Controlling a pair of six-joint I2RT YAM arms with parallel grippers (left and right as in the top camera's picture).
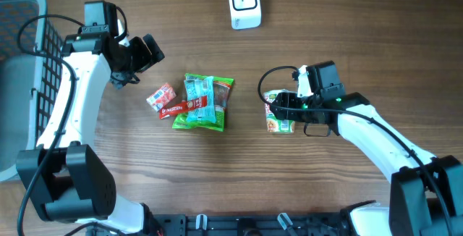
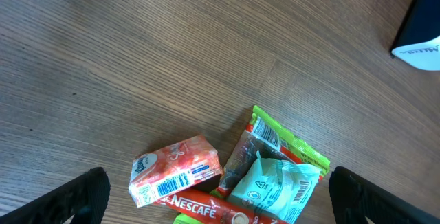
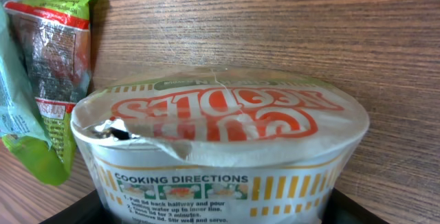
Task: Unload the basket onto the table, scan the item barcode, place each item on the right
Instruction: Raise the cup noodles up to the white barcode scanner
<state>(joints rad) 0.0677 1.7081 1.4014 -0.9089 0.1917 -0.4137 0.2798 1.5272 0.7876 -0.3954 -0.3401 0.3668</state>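
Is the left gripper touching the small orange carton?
Apart. The overhead view shows bare table between the left gripper and the orange carton.

both arms are built in the same way. the left arm (image 1: pixel 61 113) has a long white shell with rounded edges and black joints at its two ends. the joint near the base (image 1: pixel 69 185) is a big black cylinder. a thin black cable (image 1: pixel 25 32) runs beside the black camera box (image 1: pixel 101 17) on the wrist. the left fingers (image 2: pixel 81 198) are matt black with rounded tips. the right arm (image 1: pixel 376 131) has the same white shell, a black cable loop (image 1: pixel 262 84) and a small green light (image 1: pixel 338 99).
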